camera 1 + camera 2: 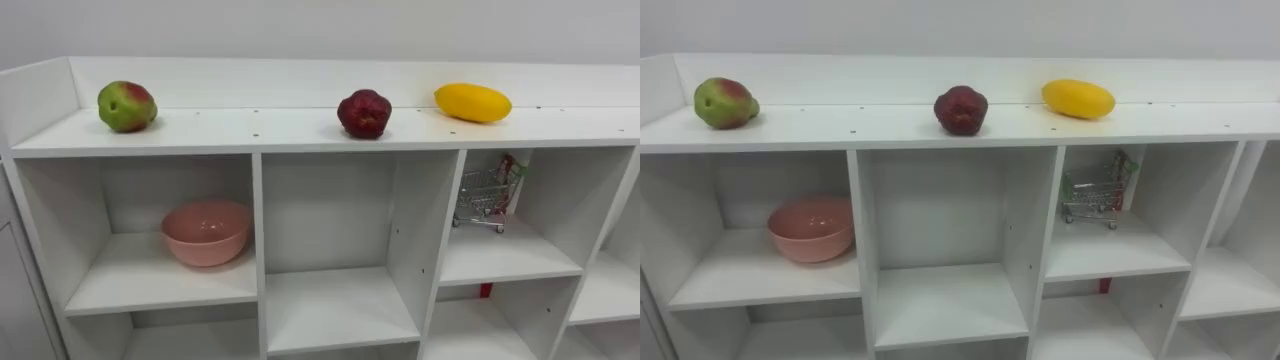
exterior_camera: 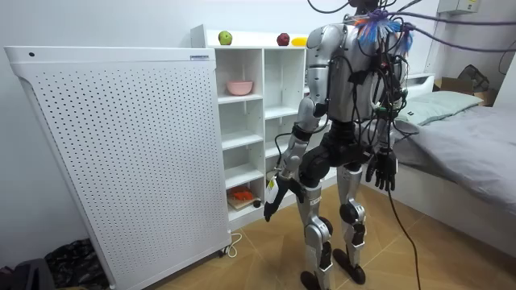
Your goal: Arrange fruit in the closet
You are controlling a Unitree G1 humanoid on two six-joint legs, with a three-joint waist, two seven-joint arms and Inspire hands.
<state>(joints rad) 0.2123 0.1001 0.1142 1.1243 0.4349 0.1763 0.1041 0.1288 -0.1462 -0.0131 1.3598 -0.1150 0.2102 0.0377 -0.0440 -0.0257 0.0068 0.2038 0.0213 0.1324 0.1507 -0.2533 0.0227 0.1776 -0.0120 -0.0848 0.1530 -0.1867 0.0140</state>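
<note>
Head cameras, close in: both eye views face the white closet [image 1: 330,130] square-on and tip slightly down onto its top shelf. They share the green-red apple [image 1: 126,106] at 10 o'clock, the dark red fruit [image 1: 364,113] near 12, the yellow fruit [image 1: 472,102] at 1 and the pink bowl [image 1: 206,232] at 8, all sitting further toward 9 o'clock in the right eye. The room view stands well back behind the robot, facing the same closet, with a perforated white panel [image 2: 121,153] at 9 o'clock and a bed [image 2: 468,137] at 3.
</note>
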